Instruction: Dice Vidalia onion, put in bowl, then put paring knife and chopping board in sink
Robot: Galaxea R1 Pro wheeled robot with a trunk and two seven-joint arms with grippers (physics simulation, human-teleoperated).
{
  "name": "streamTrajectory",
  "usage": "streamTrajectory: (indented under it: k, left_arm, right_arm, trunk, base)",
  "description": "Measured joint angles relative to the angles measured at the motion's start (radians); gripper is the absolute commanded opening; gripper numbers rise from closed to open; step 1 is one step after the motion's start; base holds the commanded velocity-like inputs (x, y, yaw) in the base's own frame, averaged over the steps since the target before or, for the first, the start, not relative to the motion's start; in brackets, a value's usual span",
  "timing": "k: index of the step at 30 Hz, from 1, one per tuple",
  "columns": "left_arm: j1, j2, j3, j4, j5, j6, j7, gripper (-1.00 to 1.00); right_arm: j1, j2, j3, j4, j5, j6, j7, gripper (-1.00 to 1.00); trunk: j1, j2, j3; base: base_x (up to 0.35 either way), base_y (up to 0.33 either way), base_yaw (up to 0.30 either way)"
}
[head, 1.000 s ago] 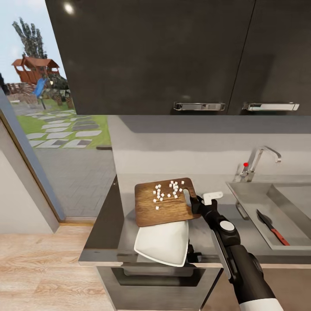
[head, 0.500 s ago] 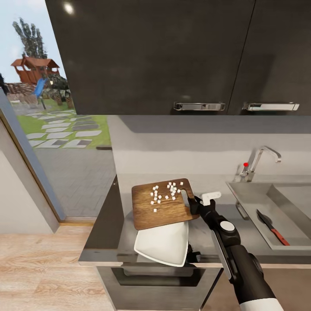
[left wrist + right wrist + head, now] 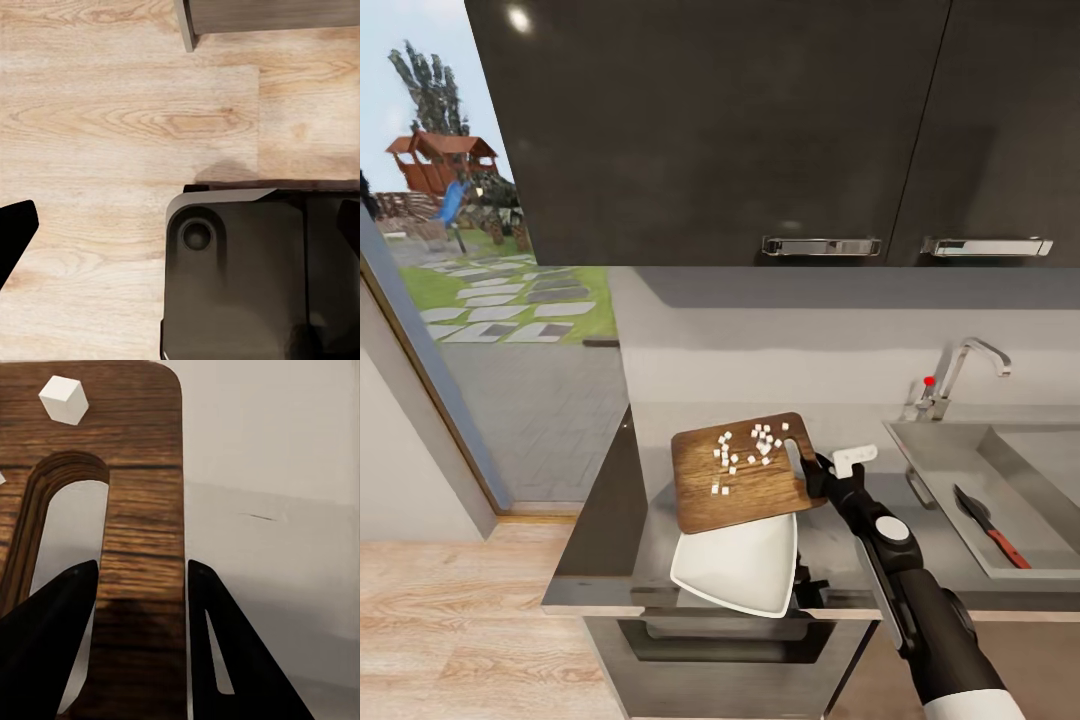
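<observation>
- The chopping board [image 3: 745, 473] has swung back right; dice slid nearer.
- Our right gripper [image 3: 139, 585] pinches its handle strip.
- We tilt it slightly over the bowl [image 3: 738, 563].
- Left gripper [image 3: 180, 225]: empty.

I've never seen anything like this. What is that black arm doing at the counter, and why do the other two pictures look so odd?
It is a simulated two-armed robot. The wide picture comes from its head camera; the other two from cameras by each gripper. The right gripper clamps the handle edge of the chopping board, shown close up from the right wrist. The board, carrying white onion cubes, is held over the white bowl on the countertop. The paring knife lies in the sink. The left wrist camera looks at the wood floor.
</observation>
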Motion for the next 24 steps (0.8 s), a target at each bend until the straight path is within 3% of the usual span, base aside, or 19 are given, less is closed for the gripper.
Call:
streamTrajectory:
  k: [9, 15, 24]
  left_arm:
    - [0.001, 0.000, 0.000, 0.000, 0.000, 0.000, 0.000, 1.00]
    - [0.001, 0.000, 0.000, 0.000, 0.000, 0.000, 0.000, 1.00]
    - [0.000, 0.000, 0.000, 0.000, 0.000, 0.000, 0.000, 1.00]
  right_arm:
    - [0.000, -0.001, 0.000, 0.005, 0.000, -0.004, 0.003, -1.00]
    - [0.000, -0.004, -0.001, 0.027, 0.000, -0.067, 0.006, -1.00]
    - [0.000, -0.007, -0.001, 0.042, 0.000, -0.080, 0.006, -1.00]
  trunk:
    - [0.000, 0.000, 0.000]
    - [0.000, 0.000, 0.000]
    - [0.000, 0.000, 0.000]
  base:
    - [0.000, 0.000, 0.000]
    - [0.000, 0.000, 0.000]
    - [0.000, 0.000, 0.000]
